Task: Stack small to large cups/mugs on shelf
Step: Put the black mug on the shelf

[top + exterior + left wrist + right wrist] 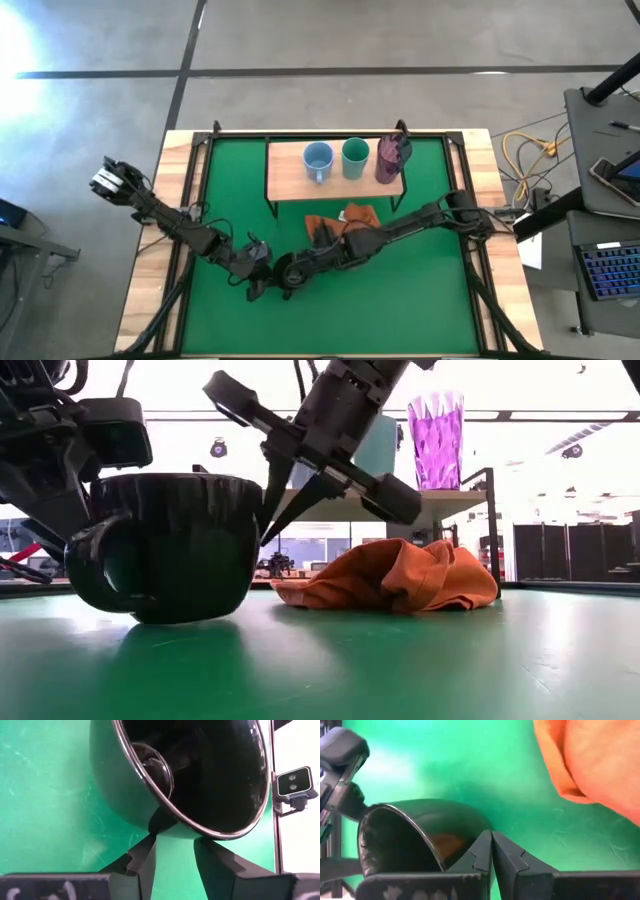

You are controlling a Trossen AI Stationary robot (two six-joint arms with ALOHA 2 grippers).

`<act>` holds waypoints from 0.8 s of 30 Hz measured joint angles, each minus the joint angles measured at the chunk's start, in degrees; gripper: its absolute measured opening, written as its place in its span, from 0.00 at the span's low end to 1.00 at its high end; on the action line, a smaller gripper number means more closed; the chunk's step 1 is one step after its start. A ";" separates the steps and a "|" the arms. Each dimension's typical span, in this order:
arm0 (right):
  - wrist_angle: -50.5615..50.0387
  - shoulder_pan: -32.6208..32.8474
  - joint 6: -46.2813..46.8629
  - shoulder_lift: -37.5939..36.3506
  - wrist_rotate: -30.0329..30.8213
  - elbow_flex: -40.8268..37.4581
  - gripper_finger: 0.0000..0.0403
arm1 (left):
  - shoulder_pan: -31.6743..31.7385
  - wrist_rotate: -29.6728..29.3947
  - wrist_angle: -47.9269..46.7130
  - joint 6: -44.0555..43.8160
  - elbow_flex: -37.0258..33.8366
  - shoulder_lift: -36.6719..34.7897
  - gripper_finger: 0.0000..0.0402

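Low view: my right gripper [268, 525], fingers pressed together and holding nothing, touches the black mug's [165, 545] side. My left gripper [172, 845] stands parted at the mug's rim, handle side; whether it grips, I cannot tell. The mug sits on the green mat [400, 300], just beside the orange cloth [395, 575], near the shelf [290, 185].

You saw two dark, jointed arms, black cables looped along their links. The left arm [170, 222] carried a white-marked block at its base end. The right gripper [491, 851] had matte black wedge fingers [512, 857] with stepped inner edges.
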 joint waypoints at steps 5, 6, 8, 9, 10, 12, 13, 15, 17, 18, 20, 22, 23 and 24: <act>-1.23 -1.29 -2.99 -0.22 -0.78 0.73 0.02 | -0.19 -0.93 0.37 -1.20 0.00 0.00 0.29; -1.63 -1.30 -3.07 -0.38 -0.73 0.76 0.02 | -0.19 -1.14 0.59 -1.18 0.00 0.00 0.29; -2.95 -1.23 -3.01 -0.67 -0.76 0.83 0.02 | -0.19 -1.60 0.91 -1.14 0.12 0.00 0.29; -3.60 -1.13 -3.01 -0.74 -0.79 0.83 0.02 | -0.19 -1.89 0.99 -1.11 0.13 0.00 0.29; -4.20 -1.07 -2.99 -0.74 -0.83 0.83 0.02 | -0.19 -2.18 1.01 -1.07 0.17 0.00 0.29; -4.84 -0.93 -2.92 -0.74 -1.00 0.83 0.02 | -0.17 -2.58 0.99 -1.02 0.22 -0.02 0.29; -4.96 -0.88 -2.86 -0.74 -1.01 0.83 0.02 | -0.17 -2.73 0.95 -1.02 0.22 -0.02 0.29; -5.23 -0.88 -2.92 -0.74 -1.01 0.83 0.02 | -0.13 -2.95 0.89 -0.85 0.22 -0.02 0.29; -5.46 -0.88 -2.97 -0.74 -1.01 0.83 0.02 | -0.13 -3.00 0.87 -0.81 0.22 -0.02 0.29; -5.62 -0.88 -2.97 -0.74 -1.01 0.83 0.02 | -0.13 -3.01 0.87 -0.81 0.22 -0.02 0.29; -6.12 -0.89 -2.95 -0.74 -0.81 0.83 0.02 | -0.11 -3.09 0.88 -0.85 0.22 -0.04 0.29; -6.62 -1.00 -2.95 -0.74 0.09 0.83 0.02 | -0.11 -3.11 0.78 -0.93 0.22 -0.04 0.29; -6.77 -1.14 -3.07 -0.74 0.17 0.83 0.03 | -0.14 -3.09 0.69 -0.94 0.22 -0.04 0.29; -6.81 -1.32 -3.27 -0.74 0.15 0.83 0.03 | -0.22 -3.04 0.68 -0.94 0.22 -0.04 0.29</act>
